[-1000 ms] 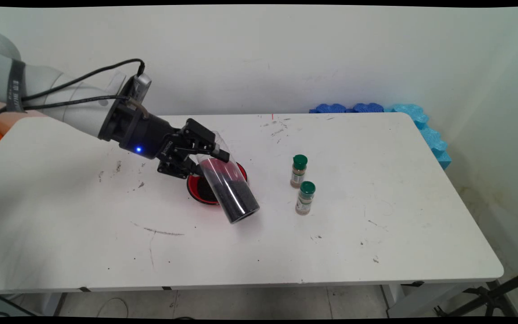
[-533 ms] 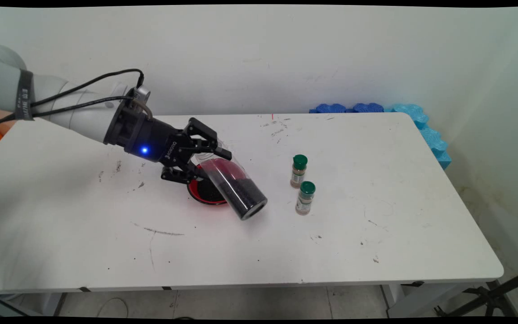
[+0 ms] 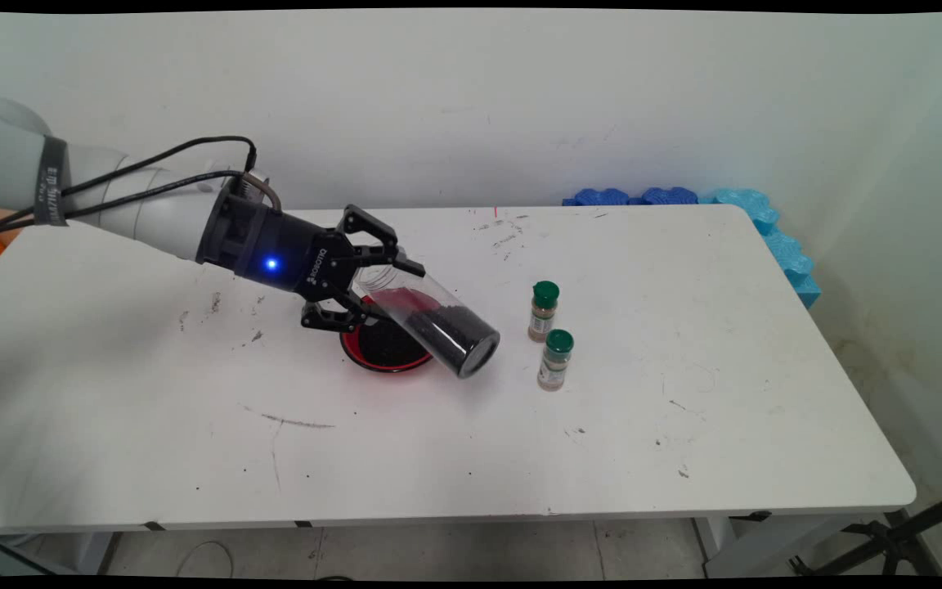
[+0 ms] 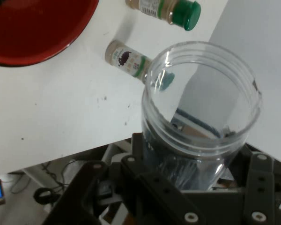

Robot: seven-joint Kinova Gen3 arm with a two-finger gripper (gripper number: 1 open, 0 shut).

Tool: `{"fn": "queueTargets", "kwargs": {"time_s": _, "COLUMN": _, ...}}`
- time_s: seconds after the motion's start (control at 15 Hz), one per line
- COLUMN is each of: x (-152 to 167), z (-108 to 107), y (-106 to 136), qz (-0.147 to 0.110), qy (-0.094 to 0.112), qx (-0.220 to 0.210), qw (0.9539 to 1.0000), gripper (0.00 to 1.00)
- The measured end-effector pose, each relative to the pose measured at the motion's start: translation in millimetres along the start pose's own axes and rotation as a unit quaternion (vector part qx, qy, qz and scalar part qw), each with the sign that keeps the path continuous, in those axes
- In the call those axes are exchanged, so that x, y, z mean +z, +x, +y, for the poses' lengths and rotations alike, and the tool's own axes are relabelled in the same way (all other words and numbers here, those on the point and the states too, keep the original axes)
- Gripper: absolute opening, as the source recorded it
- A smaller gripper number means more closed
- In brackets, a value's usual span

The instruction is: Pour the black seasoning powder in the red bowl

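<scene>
White tabletop [image 3: 684, 425] fills the middle of the frame. Black tool [image 3: 373, 282] is clamped on a tilted clear plastic jar [image 3: 438, 321] of black bits, above a round red dish [image 3: 381, 348], left of two green-capped spice bottles [image 3: 549, 335].

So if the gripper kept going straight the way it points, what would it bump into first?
Probably the two spice bottles. The gripper, holding the clear jar, points right and slightly down toward them. Depth is unclear, so the jar might touch the table first.
</scene>
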Motion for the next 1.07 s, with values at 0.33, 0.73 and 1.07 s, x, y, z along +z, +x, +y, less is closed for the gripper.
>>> {"fn": "queueTargets", "kwargs": {"time_s": 0.33, "x": -0.1, "z": -4.0, "y": 3.4, "qz": 0.003, "qy": -0.016, "qx": -0.055, "qw": 0.9984, "gripper": 0.0}}
{"fn": "queueTargets", "kwargs": {"time_s": 0.73, "x": -0.7, "z": -8.3, "y": 4.2, "qz": 0.008, "qy": -0.032, "qx": -0.113, "qw": 0.993, "gripper": 0.0}}
{"fn": "queueTargets", "kwargs": {"time_s": 1.07, "x": 0.2, "z": -11.5, "y": 4.0, "qz": 0.01, "qy": -0.041, "qx": -0.15, "qw": 0.9878, "gripper": 0.0}}
